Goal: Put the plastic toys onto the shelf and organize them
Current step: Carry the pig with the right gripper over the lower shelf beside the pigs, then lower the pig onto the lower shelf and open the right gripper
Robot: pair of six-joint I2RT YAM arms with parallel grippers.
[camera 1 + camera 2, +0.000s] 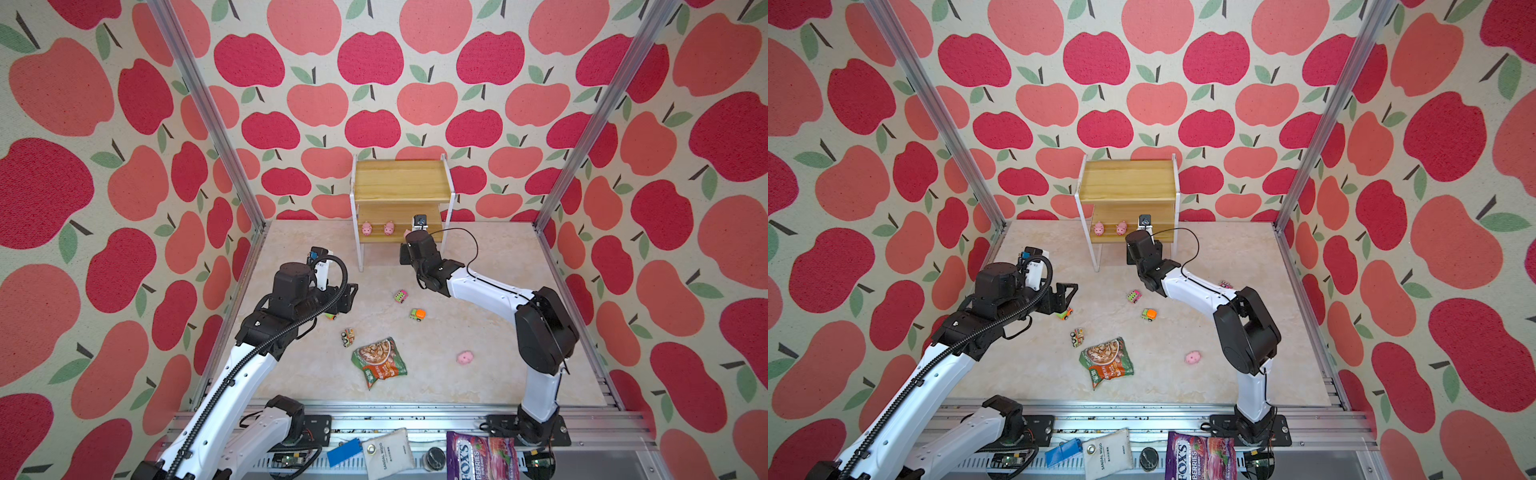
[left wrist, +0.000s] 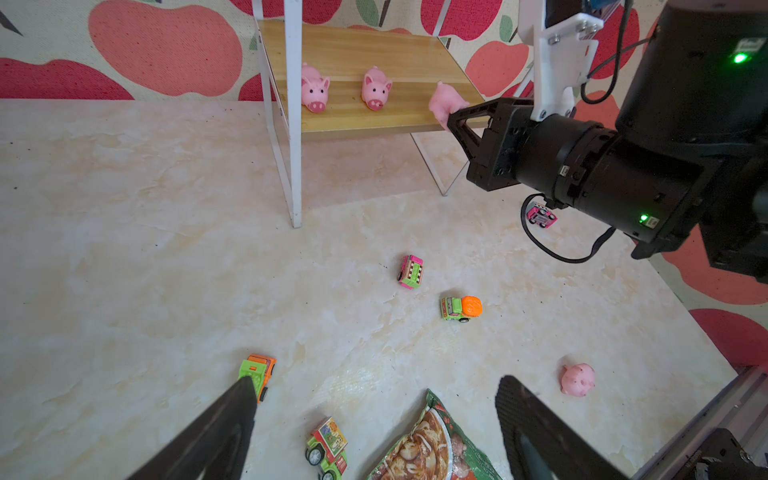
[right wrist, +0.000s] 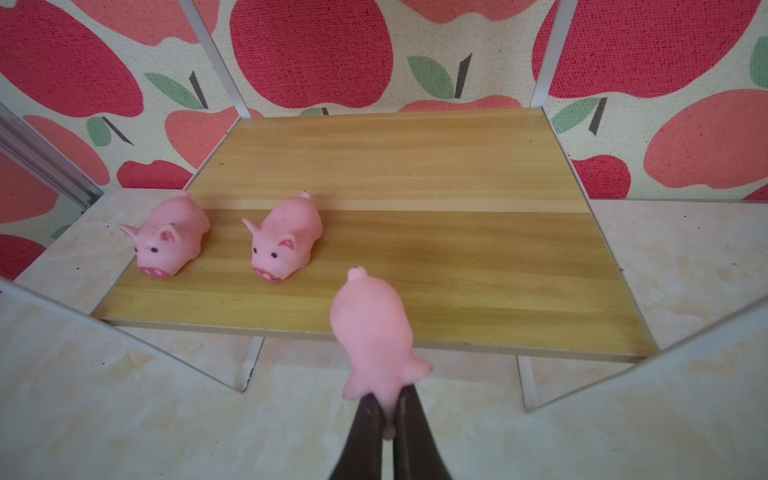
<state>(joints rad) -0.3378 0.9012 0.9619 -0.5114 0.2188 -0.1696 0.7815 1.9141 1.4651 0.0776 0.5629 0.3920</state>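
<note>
Lab cell: aluminium frame [image 1: 207,108], patterned walls [image 1: 374,104]

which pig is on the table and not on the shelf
The lone pig, right of the snack packet in both top views. Two pigs stand on the shelf, on its lower board; the right gripper pinches a third pig.

A crumpled flat green-and-orange plastic snack packet [image 1: 379,359] printed with a noodle dish lies near the front middle of the pale marble-patterned worktop [image 1: 311,374]. Red-and-pink apple-print wall fabric [image 1: 374,62] rises on three sides behind slanting silver aluminium posts [image 1: 208,112]. Along the front metal rail [image 1: 415,419] sit a blue plastic card [image 1: 344,452], a white "SANDAL WOOD" sachet [image 1: 388,455], a small round black cap [image 1: 434,457] and a purple FOX'S berries candy bag [image 1: 482,457].
</note>
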